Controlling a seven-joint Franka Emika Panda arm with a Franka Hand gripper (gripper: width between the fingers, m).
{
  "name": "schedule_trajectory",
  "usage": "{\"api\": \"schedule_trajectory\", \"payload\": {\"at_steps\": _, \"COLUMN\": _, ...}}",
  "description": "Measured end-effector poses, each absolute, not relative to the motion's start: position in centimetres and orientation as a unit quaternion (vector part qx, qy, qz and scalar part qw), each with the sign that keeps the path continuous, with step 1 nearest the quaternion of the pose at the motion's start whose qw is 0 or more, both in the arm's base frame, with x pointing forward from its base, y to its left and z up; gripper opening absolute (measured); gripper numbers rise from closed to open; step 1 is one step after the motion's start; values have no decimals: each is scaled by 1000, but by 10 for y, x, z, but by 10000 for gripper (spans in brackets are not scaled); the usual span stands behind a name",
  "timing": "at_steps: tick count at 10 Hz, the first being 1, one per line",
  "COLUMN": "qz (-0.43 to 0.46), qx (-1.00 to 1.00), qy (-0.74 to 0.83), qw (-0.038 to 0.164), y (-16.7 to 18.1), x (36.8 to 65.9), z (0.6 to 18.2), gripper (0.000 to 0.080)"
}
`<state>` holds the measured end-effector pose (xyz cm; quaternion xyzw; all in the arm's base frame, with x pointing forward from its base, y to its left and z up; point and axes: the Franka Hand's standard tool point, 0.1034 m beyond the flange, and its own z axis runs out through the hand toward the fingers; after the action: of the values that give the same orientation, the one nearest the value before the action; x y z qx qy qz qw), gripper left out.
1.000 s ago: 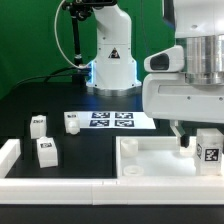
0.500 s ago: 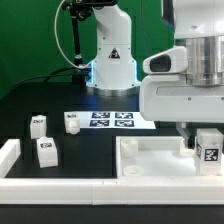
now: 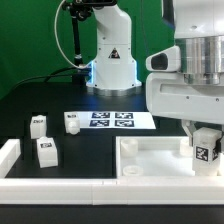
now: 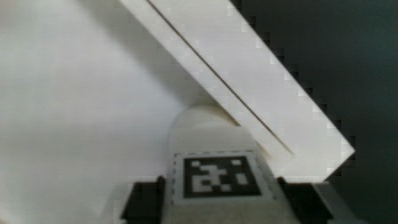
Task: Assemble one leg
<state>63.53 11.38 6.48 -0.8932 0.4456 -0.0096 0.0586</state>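
Observation:
My gripper [image 3: 205,143] is shut on a white leg [image 3: 206,152] with a black-and-white tag on its side. It holds the leg upright over the near right corner of the large white rimmed panel [image 3: 150,160]. In the wrist view the leg [image 4: 222,170] sits between my two dark fingers [image 4: 153,200], right beside the panel's raised rim [image 4: 231,75]. Three other legs [image 3: 38,125] [image 3: 46,151] lie loose on the black table at the exterior view's left.
The marker board [image 3: 110,120] lies in the middle of the table, with a white leg [image 3: 72,124] at its left end. A white rail [image 3: 8,155] runs along the near left. The robot base [image 3: 110,60] stands at the back.
The gripper has closed on the leg over the panel's corner. Nothing else has moved.

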Motion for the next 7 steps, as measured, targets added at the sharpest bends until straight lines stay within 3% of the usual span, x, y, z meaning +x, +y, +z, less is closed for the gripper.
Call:
{"api": "schedule_trajectory", "payload": {"at_steps": 3, "qz": 28, "qx": -735, "qy": 675, "qw": 59, "y": 116, "x": 643, "z": 66, "gripper": 284}}
{"api": "schedule_trajectory", "payload": {"at_steps": 7, "qz": 39, "qx": -588, "qy": 805, "qw": 62, "y": 116, "x": 644, "z": 65, "gripper": 284}}
